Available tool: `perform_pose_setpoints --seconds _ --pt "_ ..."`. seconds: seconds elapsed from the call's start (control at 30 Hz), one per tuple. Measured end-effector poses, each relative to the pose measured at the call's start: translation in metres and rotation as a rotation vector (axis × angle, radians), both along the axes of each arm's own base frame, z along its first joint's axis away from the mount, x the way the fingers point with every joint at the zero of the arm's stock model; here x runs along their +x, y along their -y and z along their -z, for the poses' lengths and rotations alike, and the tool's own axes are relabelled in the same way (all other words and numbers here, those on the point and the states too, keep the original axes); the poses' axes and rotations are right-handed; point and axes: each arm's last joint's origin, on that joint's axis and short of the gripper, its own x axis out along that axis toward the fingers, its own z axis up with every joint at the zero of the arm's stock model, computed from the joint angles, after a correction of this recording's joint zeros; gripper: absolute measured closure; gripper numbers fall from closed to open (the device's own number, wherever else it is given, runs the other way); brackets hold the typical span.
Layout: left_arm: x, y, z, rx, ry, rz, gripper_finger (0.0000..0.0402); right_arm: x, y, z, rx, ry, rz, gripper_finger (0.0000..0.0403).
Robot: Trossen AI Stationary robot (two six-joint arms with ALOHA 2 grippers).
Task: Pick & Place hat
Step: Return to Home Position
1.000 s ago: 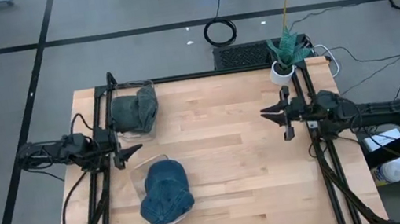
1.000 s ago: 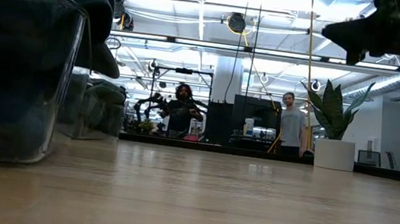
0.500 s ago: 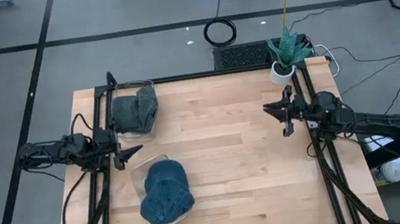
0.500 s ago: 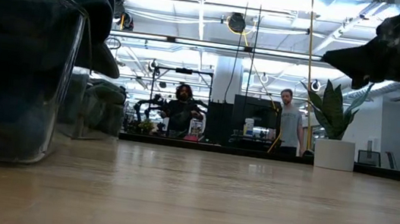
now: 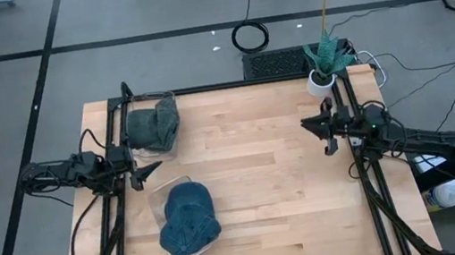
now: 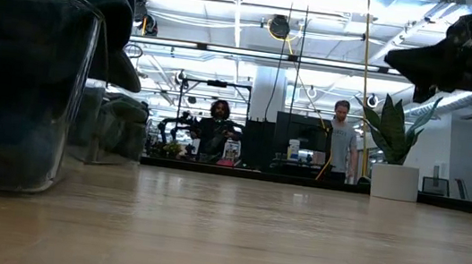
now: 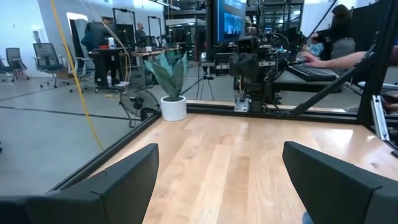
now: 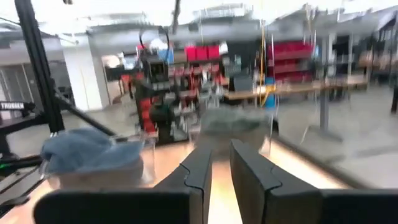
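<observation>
Looks pretty much done: the blue cap [image 5: 189, 219] sits in the transparent bin [image 5: 155, 201] toward the bench's [image 5: 265, 194] front left corner, bulging over the rim, and a grey-green cap [image 5: 153, 125] fills the other bin [image 5: 164, 96] at the back left corner. Only parking the arms seems left. The left gripper [image 5: 146, 174] hangs by the left edge, fingers [image 7: 118, 180] wide apart and empty. The right gripper [image 5: 314, 133] is by the right edge, fingers [image 8: 199, 171] almost together, gripping nothing
</observation>
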Motion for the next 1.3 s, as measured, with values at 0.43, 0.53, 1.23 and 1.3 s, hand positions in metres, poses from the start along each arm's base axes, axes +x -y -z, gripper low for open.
perform_pose_setpoints --seconds 0.43,0.53,1.23,1.3 --pt "0.000 0.000 0.001 -0.008 -0.010 0.007 0.0050 0.001 0.001 0.019 0.065 -0.184 0.267 0.0355" --pt "0.000 0.000 0.001 -0.008 -0.009 0.008 0.0050 0.003 -0.004 0.024 0.050 -0.237 0.227 0.0355" --pt "0.000 0.000 0.001 -0.015 -0.007 0.008 0.0050 0.007 -0.025 0.017 -0.121 -0.189 -0.031 0.0356" --pt "0.000 0.000 0.001 -0.015 -0.007 0.008 0.0050 0.007 -0.025 0.017 -0.121 -0.189 -0.031 0.0355"
